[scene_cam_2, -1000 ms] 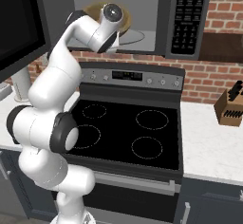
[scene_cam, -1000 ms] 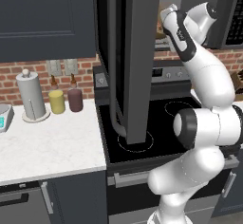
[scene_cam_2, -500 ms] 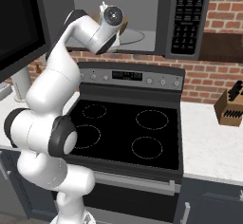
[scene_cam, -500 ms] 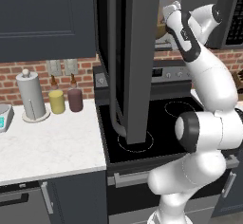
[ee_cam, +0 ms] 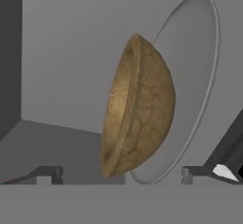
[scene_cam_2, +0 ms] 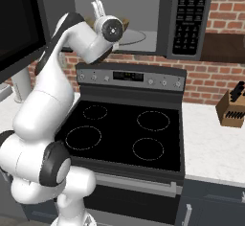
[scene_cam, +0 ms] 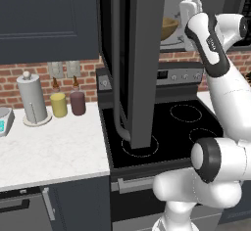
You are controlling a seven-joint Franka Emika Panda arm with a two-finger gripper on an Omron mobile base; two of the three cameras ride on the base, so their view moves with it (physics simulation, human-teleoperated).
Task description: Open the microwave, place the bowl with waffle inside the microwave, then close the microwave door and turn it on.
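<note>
- The microwave (scene_cam_2: 143, 16), a wide charcoal box with a smooth light grey cavity and a button panel at its right, stands open; the jaws point into that cavity.
- The microwave door (scene_cam: 142, 63), a tall dark slab with a curved handle bar, is swung fully out, off to one side of the jaws and behind them.
- The round glass turntable (ee_cam: 190, 85) lies flat and pale straight ahead of the jaws, under the bowl.
- The bowl (ee_cam: 137, 109), rounded brown wood with veined grain and a thick rim, sits on that plate just beyond the fingertips, apart from them. I cannot make out the waffle in it.
- The gripper (ee_cam: 122, 174) is spread wide and holds nothing.
- Judgement: placing looks done; next comes pulling the hand clear, then swinging the door shut.
</note>
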